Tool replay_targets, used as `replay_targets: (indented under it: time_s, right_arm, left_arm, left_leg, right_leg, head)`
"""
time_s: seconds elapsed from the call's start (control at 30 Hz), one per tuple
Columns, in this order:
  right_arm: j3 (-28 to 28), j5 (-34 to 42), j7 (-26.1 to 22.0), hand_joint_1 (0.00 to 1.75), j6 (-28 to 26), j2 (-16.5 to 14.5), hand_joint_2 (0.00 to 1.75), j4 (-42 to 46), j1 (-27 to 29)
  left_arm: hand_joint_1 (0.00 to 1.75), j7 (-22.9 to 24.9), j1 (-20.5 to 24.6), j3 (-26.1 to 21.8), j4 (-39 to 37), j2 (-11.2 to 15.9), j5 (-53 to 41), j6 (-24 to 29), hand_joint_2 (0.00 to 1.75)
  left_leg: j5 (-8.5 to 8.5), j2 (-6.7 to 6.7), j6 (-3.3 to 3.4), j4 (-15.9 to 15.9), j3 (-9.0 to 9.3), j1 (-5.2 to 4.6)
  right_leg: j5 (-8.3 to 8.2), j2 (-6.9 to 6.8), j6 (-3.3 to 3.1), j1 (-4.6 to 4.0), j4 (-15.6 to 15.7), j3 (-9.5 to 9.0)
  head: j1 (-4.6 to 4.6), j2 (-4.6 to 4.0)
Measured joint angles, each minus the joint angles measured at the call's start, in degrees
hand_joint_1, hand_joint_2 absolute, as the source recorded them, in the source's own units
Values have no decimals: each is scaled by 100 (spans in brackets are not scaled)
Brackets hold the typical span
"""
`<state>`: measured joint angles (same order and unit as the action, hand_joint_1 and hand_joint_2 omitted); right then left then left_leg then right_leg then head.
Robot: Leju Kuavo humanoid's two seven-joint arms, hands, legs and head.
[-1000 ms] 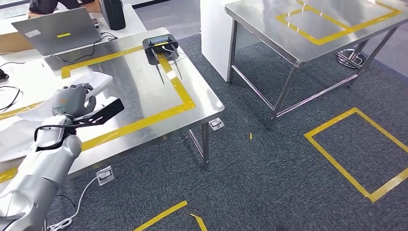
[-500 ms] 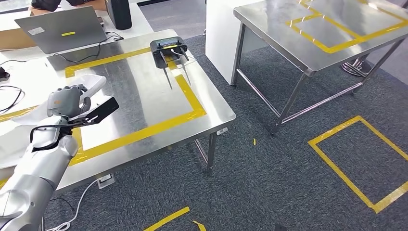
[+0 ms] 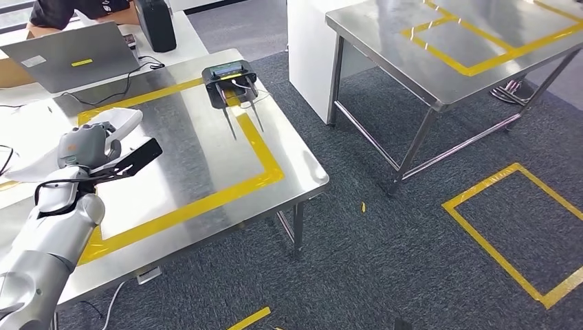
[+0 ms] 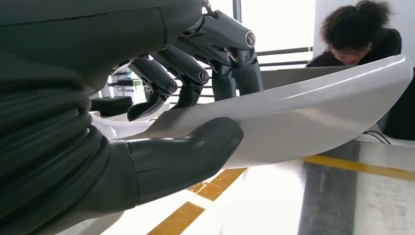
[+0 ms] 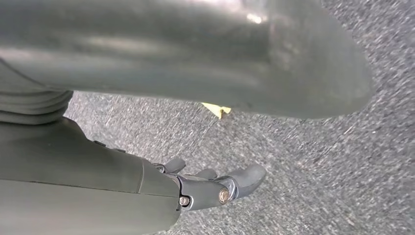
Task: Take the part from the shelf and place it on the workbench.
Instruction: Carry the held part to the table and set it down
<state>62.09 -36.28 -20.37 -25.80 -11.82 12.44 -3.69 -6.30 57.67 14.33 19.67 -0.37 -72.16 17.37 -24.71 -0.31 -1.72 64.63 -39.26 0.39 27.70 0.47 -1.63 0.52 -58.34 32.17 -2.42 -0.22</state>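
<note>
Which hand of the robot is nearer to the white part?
Left. The left hand grips the white part above the steel table; the right hand hangs over the carpet.

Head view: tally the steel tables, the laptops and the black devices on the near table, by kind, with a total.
Stainless steel tables with yellow tape: 2
Grey laptop computers: 1
Black devices with thin antennas: 1
Total: 4
</note>
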Motion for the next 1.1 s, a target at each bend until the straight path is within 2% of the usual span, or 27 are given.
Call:
replay_targets:
  time_s: [0.03,0.07,0.13,0.17,0.23,0.3,0.37,0.47,0.53,0.6,0.67,0.8,1.1]
  right_arm:
    - [3,0,2,0,-3,0,0,0,-4]
    - [8,2,5,0,-7,1,0,0,-10]
    - [18,5,13,0,-11,1,0,0,-22]
    - [21,6,15,0,-11,1,0,0,-23]
    - [23,-2,18,0,-10,3,0,0,-20]
    - [25,-15,21,0,-9,5,0,0,-21]
    - [25,-26,25,0,-8,6,0,0,-25]
    - [25,-35,32,0,-8,6,0,0,-25]
    - [25,-39,39,0,-9,6,0,0,-24]
    - [25,-44,52,0,-10,6,0,0,-24]
    - [25,-48,69,0,-15,6,0,0,-24]
    - [27,-69,94,0,-31,6,0,0,-24]
    - [45,-87,90,0,-30,6,0,0,-24]
  left_arm:
    - [175,37,15,-9,-6,14,-4,-4,175]
    - [175,76,27,-18,-13,27,-21,-10,175]
    - [175,135,39,-32,-25,51,-69,-25,175]
    - [175,139,37,-39,-26,64,-90,-33,175]
    - [175,93,41,-70,-31,95,-95,-43,175]
    - [175,15,29,-110,-37,116,-72,-27,175]
    - [175,-65,1,-141,-41,127,-40,14,175]
    - [175,-177,-42,-203,-64,145,6,58,175]
    - [87,-220,-72,-233,-87,159,20,59,175]
    - [0,-235,-93,-255,-105,165,21,62,175]
    - [0,-259,-101,-274,-117,166,22,86,175]
    - [0,-325,-102,-315,-133,165,22,195,0]
    - [0,-305,-102,-367,-133,97,-91,353,0]
  left_leg:
    - [122,1,24,-326,142,-6]
    - [157,-1,47,-513,226,-15]
    - [93,-14,105,-595,263,-30]
    - [91,-21,118,-599,267,-30]
    - [91,-38,132,-627,292,-18]
    - [82,-55,146,-636,304,-11]
    - [62,-66,174,-629,303,-21]
    - [48,-68,196,-618,303,-31]
    - [45,-66,203,-610,303,-33]
    - [44,-65,204,-602,302,-34]
    - [45,-65,205,-598,303,-35]
    - [53,-64,199,-602,314,-31]
    - [61,-62,187,-616,329,-25]
  right_leg:
    - [44,5,29,-8,-14,-29]
    - [73,8,60,-15,-23,-39]
    - [95,10,120,-22,-13,-38]
    - [96,8,129,-26,3,-54]
    - [87,5,86,-40,32,-87]
    - [94,0,7,-47,59,-115]
    - [114,-8,-23,-44,86,-139]
    - [114,-13,-16,-41,106,-150]
    - [110,-13,22,-39,112,-152]
    - [109,-13,114,-31,117,-155]
    - [111,-15,184,-26,120,-160]
    - [111,-19,194,-30,116,-163]
    - [111,-17,192,-36,104,-164]
  head:
    - [6,1]
    - [4,1]
    - [1,1]
    - [-6,0]
    - [-10,1]
    - [-15,1]
    - [-16,0]
    - [-19,0]
    - [-19,0]
    - [-18,0]
    - [-17,0]
    - [-16,0]
    - [-16,0]
